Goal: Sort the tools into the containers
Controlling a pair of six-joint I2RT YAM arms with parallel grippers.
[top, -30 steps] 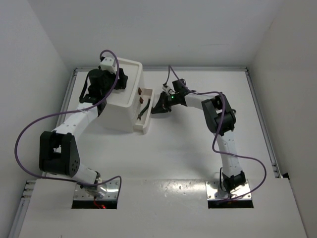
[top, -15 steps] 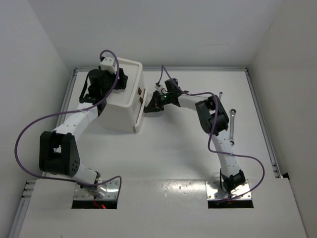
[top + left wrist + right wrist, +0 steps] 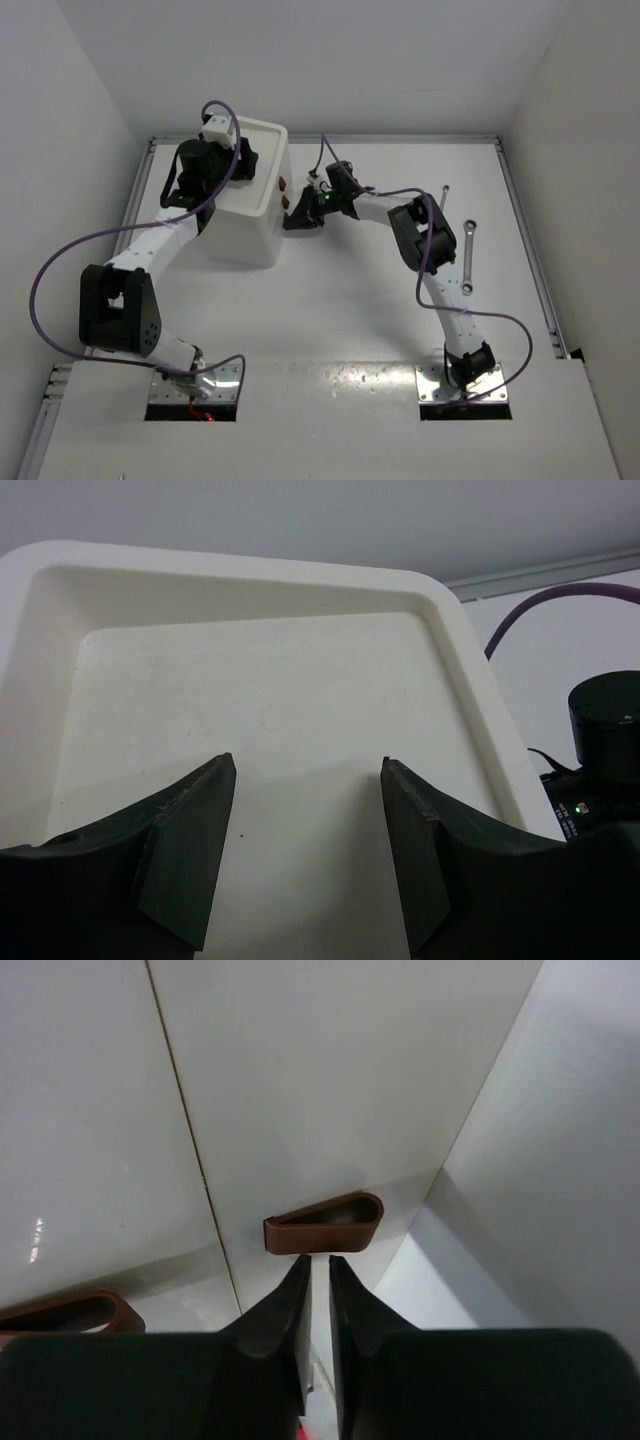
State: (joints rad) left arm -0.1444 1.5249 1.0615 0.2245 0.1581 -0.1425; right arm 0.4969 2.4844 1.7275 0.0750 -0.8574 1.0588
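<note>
White plastic box (image 3: pixel 245 215) stands at the upper left of the overhead view on the worktop (image 3: pixel 340 300). Its drawers (image 3: pixel 330 1080) are shut, so their insides are hidden.

Left fingers (image 3: pixel 190 850) are spread wide and grasp nothing. They hang over the recessed tray top (image 3: pixel 440 600), whose pale floor shows bare between them. Their tips are in plain view, as the lower frame edge cuts off only the finger bases.

Right fingers (image 3: pixel 285 1315) are pressed almost together, with only a thin slit between them and nothing held in it. Their tips sit just beneath a dark brown knob (image 3: pixel 325 1222) on the drawer front, at or very near contact. A second knob (image 3: pixel 60 1312) at the lower left of that wrist view is partly cut off by the dark finger housing.

One long silver wrench (image 3: pixel 467 255) lies right of centre in the overhead view, well apart from the box. A thinner metal piece (image 3: pixel 443 197) above it is too small to identify.
</note>
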